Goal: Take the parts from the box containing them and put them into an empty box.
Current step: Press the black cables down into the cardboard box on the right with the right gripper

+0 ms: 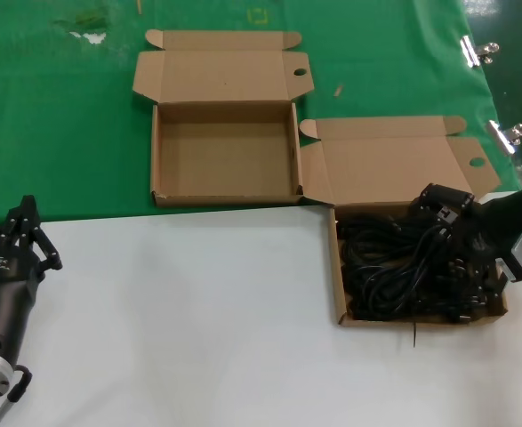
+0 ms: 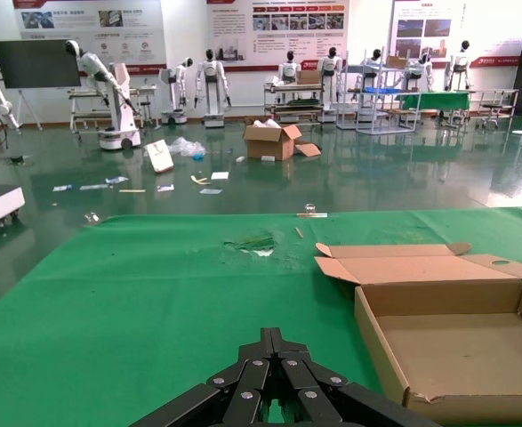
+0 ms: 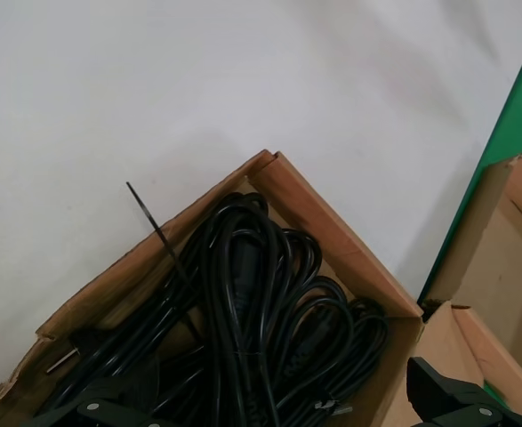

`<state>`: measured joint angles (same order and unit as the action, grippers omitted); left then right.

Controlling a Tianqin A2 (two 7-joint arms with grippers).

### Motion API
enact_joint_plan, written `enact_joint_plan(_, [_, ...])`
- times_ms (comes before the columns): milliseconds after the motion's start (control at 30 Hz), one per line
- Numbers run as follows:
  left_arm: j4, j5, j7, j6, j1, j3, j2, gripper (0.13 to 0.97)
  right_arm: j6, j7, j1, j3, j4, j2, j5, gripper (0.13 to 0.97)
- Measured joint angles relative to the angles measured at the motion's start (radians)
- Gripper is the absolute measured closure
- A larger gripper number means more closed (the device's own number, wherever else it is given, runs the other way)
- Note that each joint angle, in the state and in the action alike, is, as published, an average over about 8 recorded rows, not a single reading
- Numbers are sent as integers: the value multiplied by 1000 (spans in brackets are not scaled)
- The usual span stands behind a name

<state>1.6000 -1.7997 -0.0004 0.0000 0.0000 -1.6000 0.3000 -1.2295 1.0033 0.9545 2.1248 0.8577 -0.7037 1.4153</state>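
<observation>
At right, near: right gripper [image 1: 461,233] over cables [image 1: 401,267] in full box [image 1: 339,294], fingers spread | left gripper [image 1: 25,233] parked near-left, fingers together | empty box [image 1: 156,156] far-centre

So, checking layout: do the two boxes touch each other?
Touching, it appears: in the head view the empty box's near right corner meets the flap of the cable box.

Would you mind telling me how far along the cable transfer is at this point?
Nothing looks moved yet: the empty box on the green cloth holds no cables. All the black power cables lie tangled in the box containing them. In hand: the right gripper is down at that box's far side among the cables, grip unclear. The left gripper waits closed at the table's near left. Every bundle remains.
</observation>
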Motion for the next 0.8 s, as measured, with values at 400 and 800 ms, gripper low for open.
enact_joint_plan(400, [0, 0, 0, 0, 0, 0, 0, 957, 12, 19, -4, 3, -21, 11, -5, 146])
enact_joint_plan(800, [0, 0, 0, 0, 0, 0, 0, 957, 7, 14, -11, 5, -27, 13, -5, 251])
